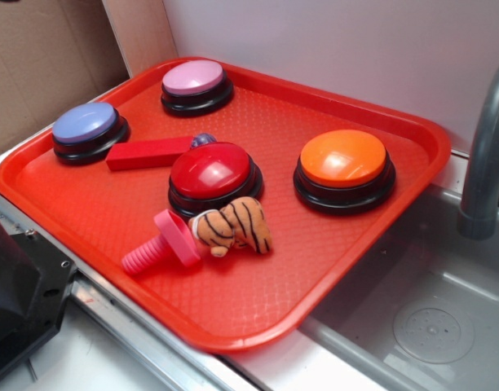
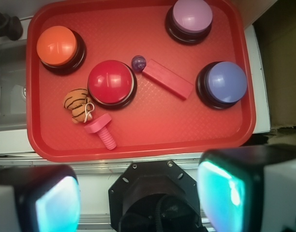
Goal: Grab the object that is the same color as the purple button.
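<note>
The object is a small glossy dark purple ball (image 1: 204, 140) (image 2: 138, 63). It lies on the red tray (image 1: 111, 212) (image 2: 186, 121), touching one end of a long red block (image 1: 147, 153) (image 2: 167, 79) and close beside the red button (image 1: 213, 171) (image 2: 111, 83). A light purple button (image 1: 194, 79) (image 2: 190, 17) stands at the tray's far corner and a blue-violet button (image 1: 86, 124) (image 2: 225, 82) near the block's other end. My gripper (image 2: 138, 193) is open and empty, high above the tray's near edge and far from the ball. It is outside the exterior view.
An orange button (image 1: 343, 159) (image 2: 58, 43), a striped tiger plush (image 1: 233, 228) (image 2: 78, 104) and a pink screw toy (image 1: 164, 244) (image 2: 103, 130) also sit on the tray. A grey sink (image 1: 429, 326) with a faucet (image 1: 486, 155) adjoins it. The black robot base (image 2: 153, 193) is under my gripper.
</note>
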You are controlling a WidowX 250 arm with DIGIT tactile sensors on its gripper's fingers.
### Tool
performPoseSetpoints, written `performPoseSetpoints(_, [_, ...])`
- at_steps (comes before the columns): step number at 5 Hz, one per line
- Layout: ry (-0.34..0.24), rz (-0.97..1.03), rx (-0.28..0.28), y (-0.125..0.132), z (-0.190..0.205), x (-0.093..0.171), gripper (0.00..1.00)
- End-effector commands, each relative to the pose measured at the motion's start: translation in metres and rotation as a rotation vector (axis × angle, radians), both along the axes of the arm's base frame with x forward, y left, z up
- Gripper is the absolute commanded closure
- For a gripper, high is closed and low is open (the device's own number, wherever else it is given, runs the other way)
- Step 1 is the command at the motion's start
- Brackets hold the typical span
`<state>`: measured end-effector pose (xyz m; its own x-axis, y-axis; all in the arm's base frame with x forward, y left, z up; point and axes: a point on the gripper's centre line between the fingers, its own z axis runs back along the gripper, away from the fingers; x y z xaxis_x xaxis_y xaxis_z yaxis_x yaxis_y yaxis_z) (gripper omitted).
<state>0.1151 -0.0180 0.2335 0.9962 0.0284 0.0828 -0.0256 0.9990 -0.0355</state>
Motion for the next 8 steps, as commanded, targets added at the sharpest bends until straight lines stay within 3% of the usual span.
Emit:
performPoseSetpoints(1, [0.054, 0.129, -0.033, 0.016, -0.022, 0.031, 0.00])
performPoseSetpoints(2, [0.076, 0.216, -0.065, 0.026, -0.047, 0.051, 0.00])
performPoseSetpoints(3, [0.036, 0.311, -0.073, 0.029, -0.072, 0.075, 0.00])
performPoseSetpoints(5, [0.022, 0.461, -0.023, 0.029, -0.117, 0.111, 0.00])
performPoseSetpoints(6, [0.053, 0.517, -0.016, 0.028, -0.133, 0.124, 0.00])
performPoseSetpoints(8, [0.059, 0.573, -0.013, 0.021, -0.176, 0.142, 0.00])
